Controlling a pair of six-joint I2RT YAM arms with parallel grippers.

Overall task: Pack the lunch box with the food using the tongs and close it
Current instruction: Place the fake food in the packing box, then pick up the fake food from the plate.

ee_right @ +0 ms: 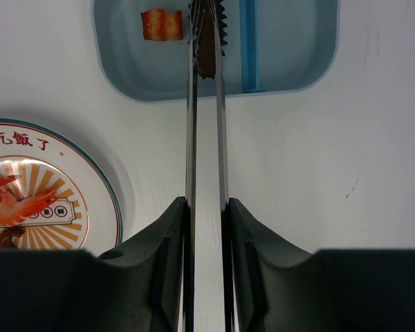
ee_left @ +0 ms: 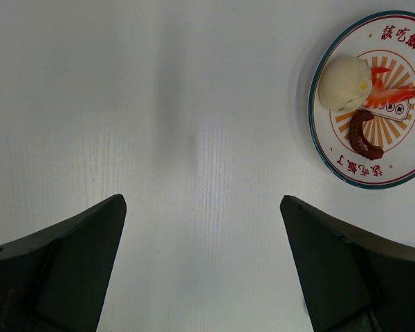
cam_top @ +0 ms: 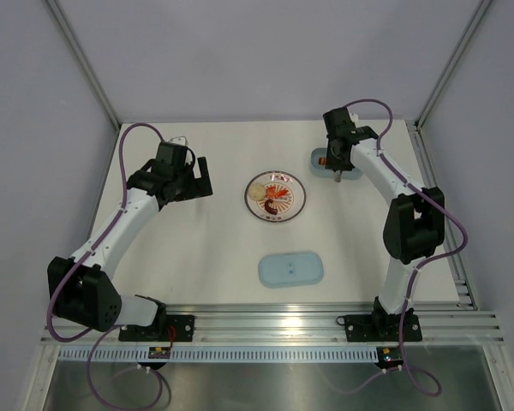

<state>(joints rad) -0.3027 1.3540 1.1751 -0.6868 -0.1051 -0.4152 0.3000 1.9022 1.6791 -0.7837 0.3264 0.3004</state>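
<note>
The pale-blue lunch box (ee_right: 290,55) lies at the back right (cam_top: 351,166), a blue divider (ee_right: 247,41) across it. My right gripper (ee_right: 207,204) (cam_top: 337,154) is shut on the silvery tongs (ee_right: 206,138). Their tips reach into the box, pinched on a brown piece (ee_right: 207,55). A red-orange piece (ee_right: 162,25) lies in the box left of the tips. More food sits on the plate (ee_left: 408,173): a shrimp (ee_left: 391,93), a dark brown piece (ee_left: 363,138) and a pale bun (ee_left: 344,83). My left gripper (ee_left: 202,207) (cam_top: 191,180) hangs open over bare table left of the plate.
The flat pale-blue lid (cam_top: 290,269) lies on the table in front of the plate (cam_top: 276,196), between the two arm bases. White walls with metal posts enclose the table at the back and sides.
</note>
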